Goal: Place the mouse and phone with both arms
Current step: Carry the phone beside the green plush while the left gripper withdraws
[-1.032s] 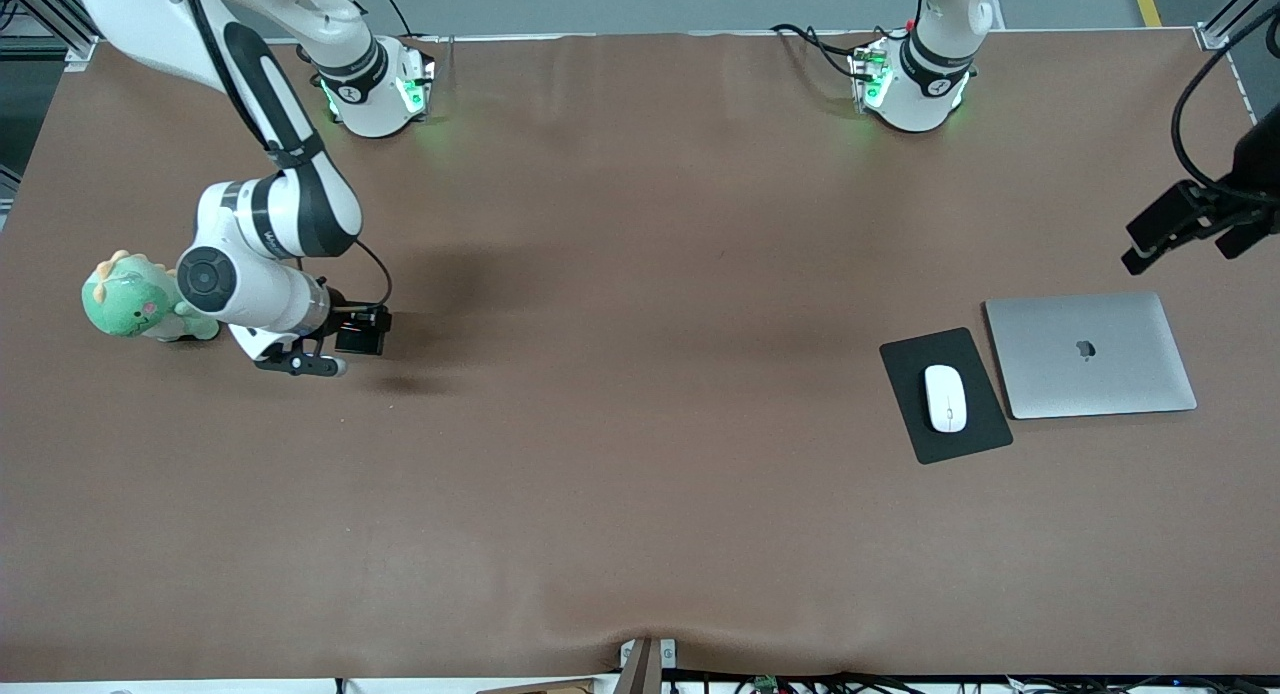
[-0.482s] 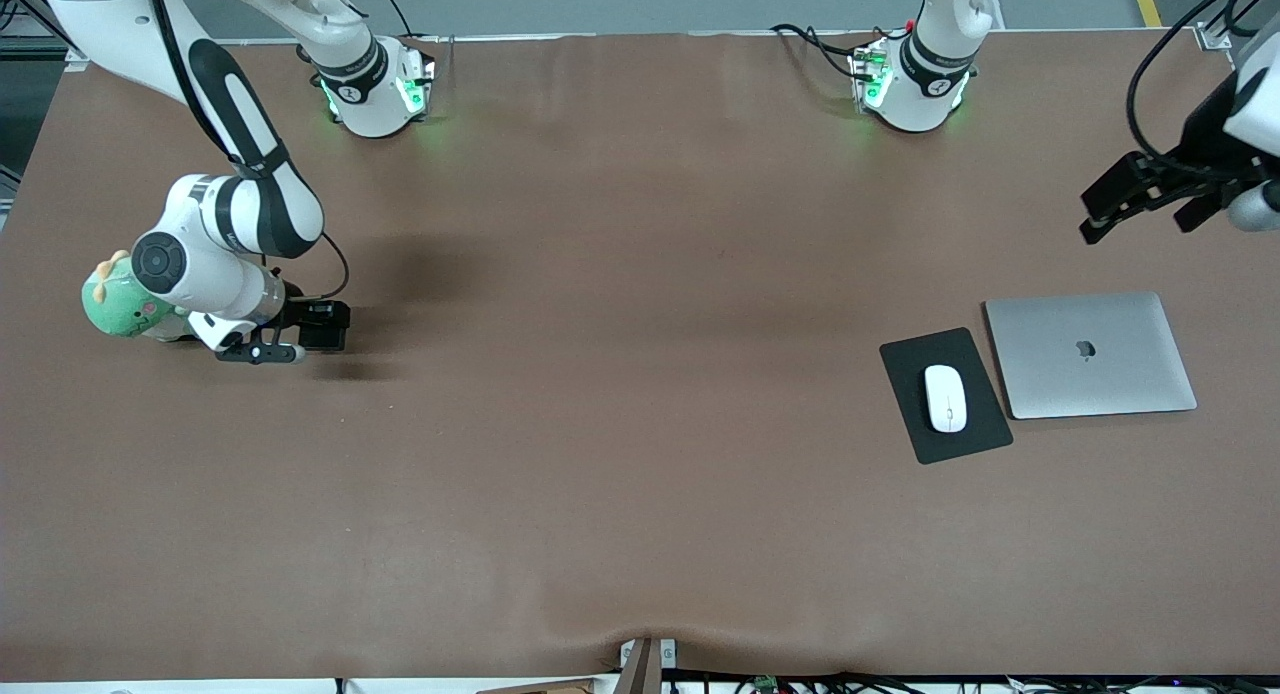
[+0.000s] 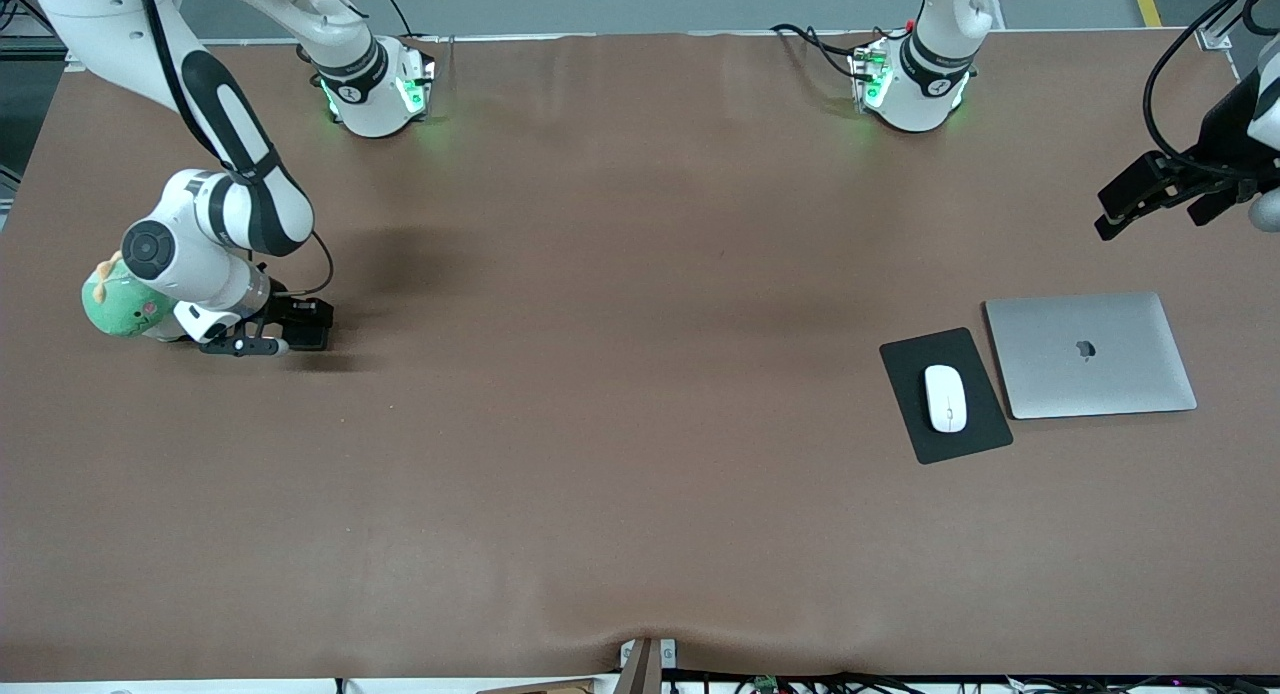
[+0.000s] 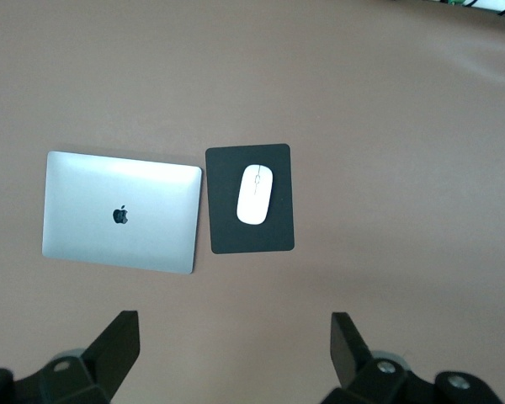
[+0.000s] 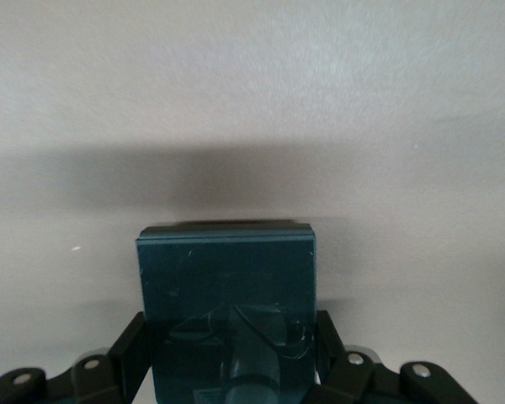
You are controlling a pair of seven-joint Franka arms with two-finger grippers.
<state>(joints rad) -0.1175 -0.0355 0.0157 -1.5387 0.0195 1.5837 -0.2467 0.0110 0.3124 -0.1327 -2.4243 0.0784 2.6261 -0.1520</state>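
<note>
The white mouse [image 3: 945, 398] lies on a black mouse pad [image 3: 975, 446] toward the left arm's end of the table; it also shows in the left wrist view [image 4: 255, 194]. My left gripper [image 3: 1150, 196] is open and empty, high over bare table by the laptop; its fingers [image 4: 118, 337] stand wide apart. My right gripper [image 3: 300, 326] is shut on the black phone [image 3: 312, 324], low over the table beside a green plush toy. In the right wrist view the phone [image 5: 227, 286] sits between the fingers [image 5: 328, 337], just above its own shadow.
A closed silver laptop [image 3: 1090, 354] lies beside the mouse pad, also in the left wrist view [image 4: 118, 210]. The green plush toy [image 3: 112, 309] sits at the right arm's end, partly hidden by the right arm. The brown table [image 3: 620, 424] spans the view.
My right gripper has carried the phone toward the plush toy at the right arm's end and lower. My left gripper has shifted a little while staying open and high.
</note>
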